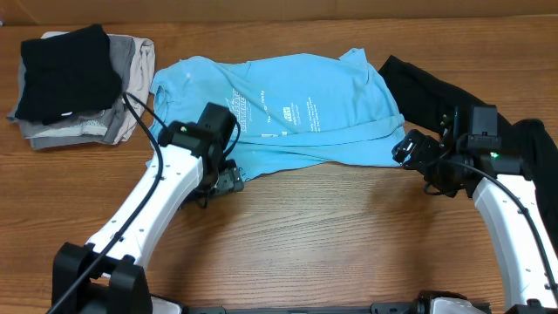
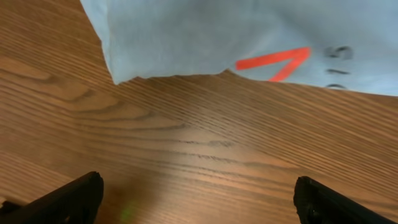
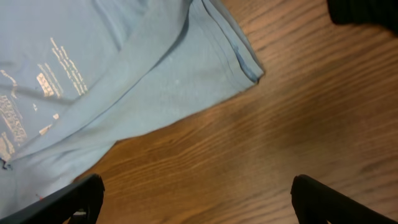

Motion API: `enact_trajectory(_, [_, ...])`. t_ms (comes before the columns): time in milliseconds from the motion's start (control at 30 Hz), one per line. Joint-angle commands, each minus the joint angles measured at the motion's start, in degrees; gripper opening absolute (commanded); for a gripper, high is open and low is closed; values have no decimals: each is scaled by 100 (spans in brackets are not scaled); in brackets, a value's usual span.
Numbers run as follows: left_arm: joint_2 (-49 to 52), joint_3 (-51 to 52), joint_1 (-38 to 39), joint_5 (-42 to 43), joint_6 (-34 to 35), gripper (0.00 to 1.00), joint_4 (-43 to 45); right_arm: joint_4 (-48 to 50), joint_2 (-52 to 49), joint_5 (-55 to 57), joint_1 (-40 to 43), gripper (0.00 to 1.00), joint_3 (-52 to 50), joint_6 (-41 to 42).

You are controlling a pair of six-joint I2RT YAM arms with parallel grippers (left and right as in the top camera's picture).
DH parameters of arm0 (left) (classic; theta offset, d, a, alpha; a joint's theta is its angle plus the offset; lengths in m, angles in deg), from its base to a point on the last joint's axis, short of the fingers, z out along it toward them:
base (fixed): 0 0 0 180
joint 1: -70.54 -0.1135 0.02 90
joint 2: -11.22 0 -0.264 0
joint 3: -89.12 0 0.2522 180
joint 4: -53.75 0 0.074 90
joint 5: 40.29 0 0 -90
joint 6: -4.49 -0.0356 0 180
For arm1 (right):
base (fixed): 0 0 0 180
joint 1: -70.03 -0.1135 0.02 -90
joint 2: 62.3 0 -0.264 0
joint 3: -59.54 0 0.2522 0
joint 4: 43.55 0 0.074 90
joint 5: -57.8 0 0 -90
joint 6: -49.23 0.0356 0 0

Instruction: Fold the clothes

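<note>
1. Upper middle of the overhead frame, the light blue T-shirt (image 1: 288,109) lies rumpled on the table (image 1: 331,235).
2. My left gripper (image 1: 227,180), fingers spread wide and empty, sits just off its lower-left hem.
3. My right gripper (image 1: 408,150), also spread wide and empty, is near the lower-right corner.

**Non-task items on record**

Item 1: brown wood-grain tabletop (image 1: 331,235), flat, with darker streaks running through the grain; seen in all three views.
Item 2: plain tan panel (image 1: 261,7), lying along the tabletop's far edge, overhead view only.
</note>
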Motion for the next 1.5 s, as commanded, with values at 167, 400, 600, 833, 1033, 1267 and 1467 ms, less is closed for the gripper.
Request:
enact_trajectory(167, [-11,1075,-623,-15,229,84,1084,343,-271,26,2,100,-175,4])
enact_trajectory(400, [11,1331,-1316,48,245,85,1687,428,-629,7,2,100,-175,7])
enact_trajectory(600, [120,1408,-1604,70,258,82,1906,538,-798,7,2,100,-175,7])
enact_trajectory(833, [396,1408,-1602,208,256,78,1941,590,-824,9,2,100,-175,28])
enact_trajectory(1033, [824,1408,-1602,245,256,76,2100,590,-824,13,2,100,-179,28])
enact_trajectory(1267, [1082,1408,-1602,459,254,59,2286,525,-824,9,2,100,-179,31])
enact_trajectory(1467, [1082,1408,-1602,452,223,36,2304,435,-824,9,2,100,-179,28])
